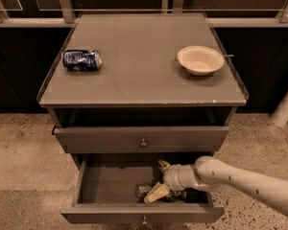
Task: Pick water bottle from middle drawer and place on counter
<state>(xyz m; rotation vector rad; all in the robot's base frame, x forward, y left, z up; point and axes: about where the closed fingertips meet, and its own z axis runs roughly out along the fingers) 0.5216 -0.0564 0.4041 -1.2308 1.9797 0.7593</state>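
Observation:
The water bottle [143,190] lies on its side in the open middle drawer [110,213], near the front and right of centre. My gripper [159,179] reaches into the drawer from the right, and its arm [240,178] comes in from the lower right. The gripper is open, with one fingertip [162,165] up toward the drawer's back and the other [155,193] lying over the bottle. The middle of the bottle is hidden behind that fingertip. The counter [139,80] is the grey cabinet top above.
A blue-and-silver soda can [81,60] lies on the counter's left side. A cream bowl [200,60] stands on its right side. The upper drawer front [105,139] with its knob overhangs the back of the open drawer. Speckled floor lies on both sides.

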